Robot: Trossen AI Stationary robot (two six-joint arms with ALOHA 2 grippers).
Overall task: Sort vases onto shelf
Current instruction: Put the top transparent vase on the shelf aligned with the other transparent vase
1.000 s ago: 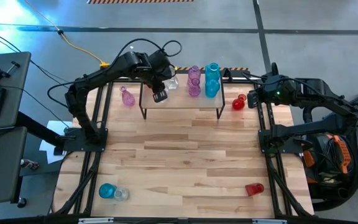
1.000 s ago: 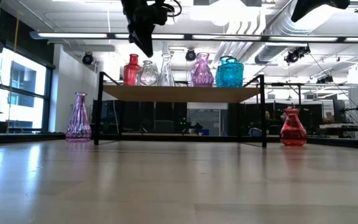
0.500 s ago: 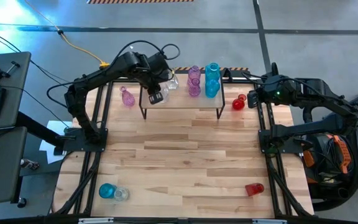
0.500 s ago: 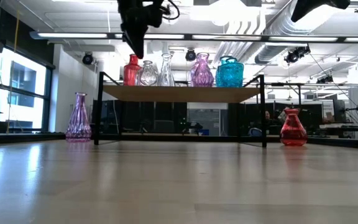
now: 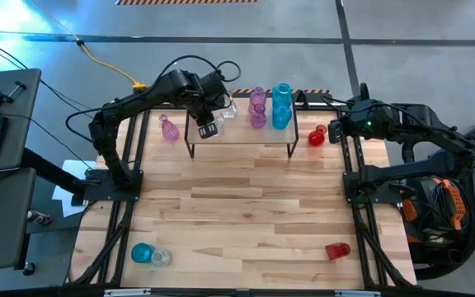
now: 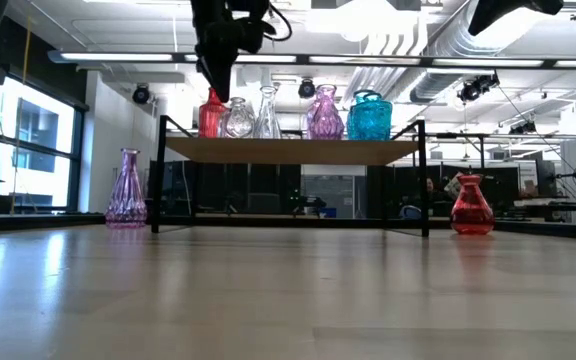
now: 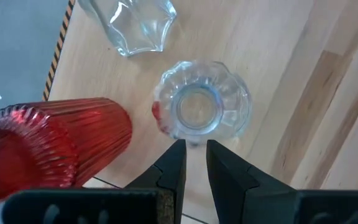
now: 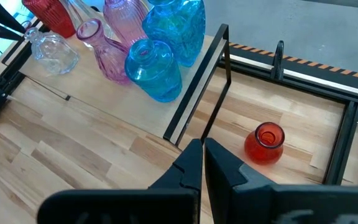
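The shelf point(image 5: 242, 139) stands at the table's far side. On its top stand a red vase point(image 6: 211, 113), a bulbous clear vase point(image 7: 204, 106), a tall clear vase point(image 6: 266, 112), pink-purple vases point(image 6: 325, 113) and teal vases point(image 6: 369, 116). My left gripper point(image 7: 194, 152) hangs above the shelf's left end, just over the bulbous clear vase, empty, its fingers shut but for a narrow slit. My right gripper point(image 8: 202, 149) waits shut above the table's far right, near a red vase point(image 8: 265, 143) that stands on the table.
A pink-purple vase point(image 5: 169, 129) stands on the table left of the shelf. A teal vase point(image 5: 142, 252) and a clear one point(image 5: 162, 256) sit at the near left corner. A red vase point(image 5: 337, 250) lies near the right edge. The table's middle point(image 5: 237, 206) is bare wood.
My left gripper has drifted a little toward the table's left edge above the shelf's left end, staying at about the same height. The vases have kept their places.
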